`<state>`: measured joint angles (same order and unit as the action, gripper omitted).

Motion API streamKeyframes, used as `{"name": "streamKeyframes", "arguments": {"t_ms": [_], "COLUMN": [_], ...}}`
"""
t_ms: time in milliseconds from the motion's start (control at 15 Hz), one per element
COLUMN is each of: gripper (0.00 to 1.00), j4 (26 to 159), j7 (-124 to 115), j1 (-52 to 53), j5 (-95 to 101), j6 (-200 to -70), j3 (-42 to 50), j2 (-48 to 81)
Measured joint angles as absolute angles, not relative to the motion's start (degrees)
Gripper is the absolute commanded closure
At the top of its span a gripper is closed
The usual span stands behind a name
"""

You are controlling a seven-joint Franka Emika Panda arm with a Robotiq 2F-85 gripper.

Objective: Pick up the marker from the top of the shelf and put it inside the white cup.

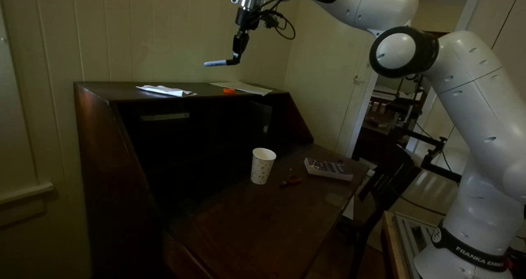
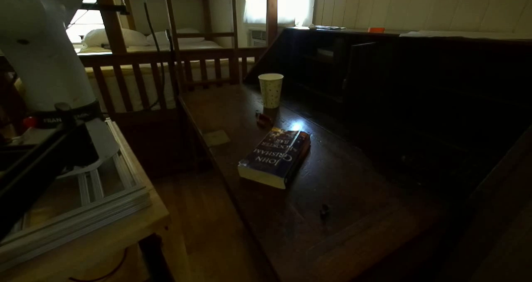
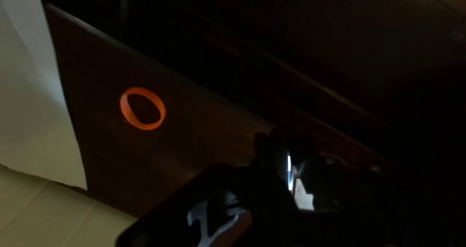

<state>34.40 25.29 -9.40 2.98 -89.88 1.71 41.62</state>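
Observation:
The marker (image 1: 215, 63), with a pale barrel and a dark end, is held roughly level in the air above the shelf. My gripper (image 1: 234, 59) is shut on its dark end. The shelf (image 1: 117, 89) is the dark brown cabinet below; it also shows in an exterior view (image 2: 386, 74). The white cup (image 1: 263, 168), with small specks, stands upright on the fold-down desk surface, lower than the gripper and apart from it; it also shows in an exterior view (image 2: 271, 91). In the wrist view the gripper (image 3: 287, 163) is very dark and the marker cannot be made out clearly.
An orange ring (image 1: 229, 91) and pale sheets (image 1: 242, 88) lie on the shelf top; the ring also shows in the wrist view (image 3: 142, 108). A thick book (image 2: 274, 155) and a small reddish tool (image 1: 291, 180) lie near the cup. A dark chair (image 1: 388, 176) stands beside the desk.

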Motion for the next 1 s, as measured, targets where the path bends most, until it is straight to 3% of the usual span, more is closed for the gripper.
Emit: {"name": "streamKeyframes", "arguments": {"t_ms": [467,867,933,1000], "gripper": [0.95,0.95,0.78,0.78], "j4": [38.8,52.5,55.3,58.0], "j7": [20.5,12.8,11.8,10.2], "j1": [0.1,2.4,2.3,2.2], "j5": [12.7,12.6,12.6,12.6], "j6": [-66.3,-54.7,-53.7,-53.6], "j3": [5.1,5.1,5.1,5.2], "j2": [32.2,27.1,26.3,25.6]}}
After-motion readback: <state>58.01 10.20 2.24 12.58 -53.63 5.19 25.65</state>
